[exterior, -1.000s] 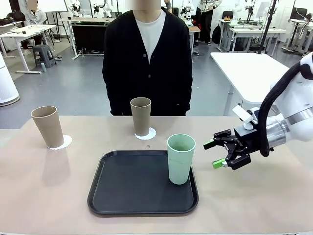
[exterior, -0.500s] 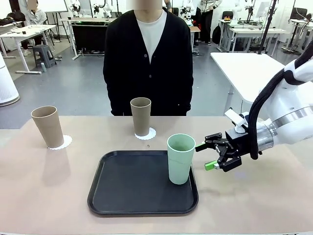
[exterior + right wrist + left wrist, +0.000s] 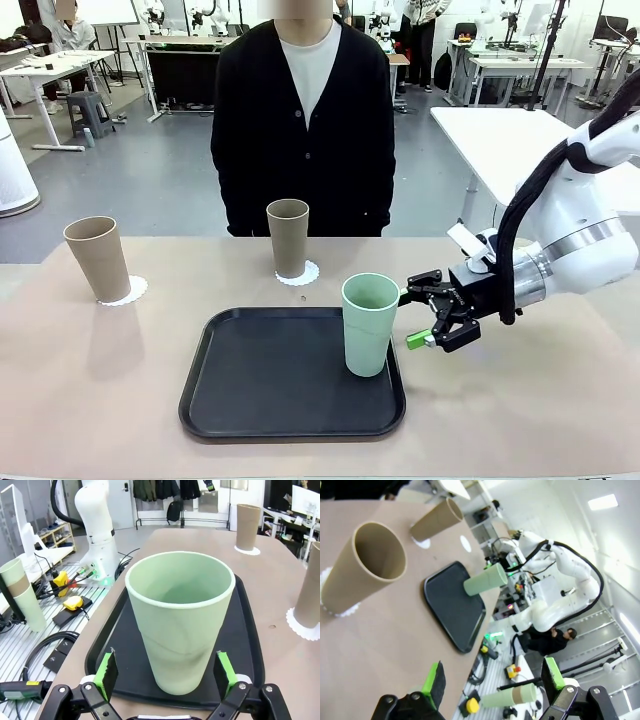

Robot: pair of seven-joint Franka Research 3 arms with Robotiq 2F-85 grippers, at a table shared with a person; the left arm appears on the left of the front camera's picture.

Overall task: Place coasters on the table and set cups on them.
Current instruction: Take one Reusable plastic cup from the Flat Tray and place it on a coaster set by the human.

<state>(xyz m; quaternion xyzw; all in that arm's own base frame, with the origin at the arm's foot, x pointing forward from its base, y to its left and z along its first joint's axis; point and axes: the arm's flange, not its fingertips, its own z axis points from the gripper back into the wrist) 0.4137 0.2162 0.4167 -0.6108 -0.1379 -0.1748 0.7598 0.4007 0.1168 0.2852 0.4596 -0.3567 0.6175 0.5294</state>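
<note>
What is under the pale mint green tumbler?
The pale mint green tumbler stands on the black rounded-square tray. No white doily edge shows around its base; the spot beneath the base is covered.

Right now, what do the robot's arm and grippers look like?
The right arm is glossy white with rounded links, a silver band near the wrist and a black corrugated cable looping along it. The right gripper is black with bright green pads; the left gripper has the same black fingers and green pads.

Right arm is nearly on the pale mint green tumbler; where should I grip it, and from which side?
Grip the pale mint green tumbler across its mid-wall, coming in level from the robot's right. It stands upright at the black tray's right edge, and the open right gripper is lined up just to the right of it. The taper widens upward, so a mid-height pinch should resist slipping.
</note>
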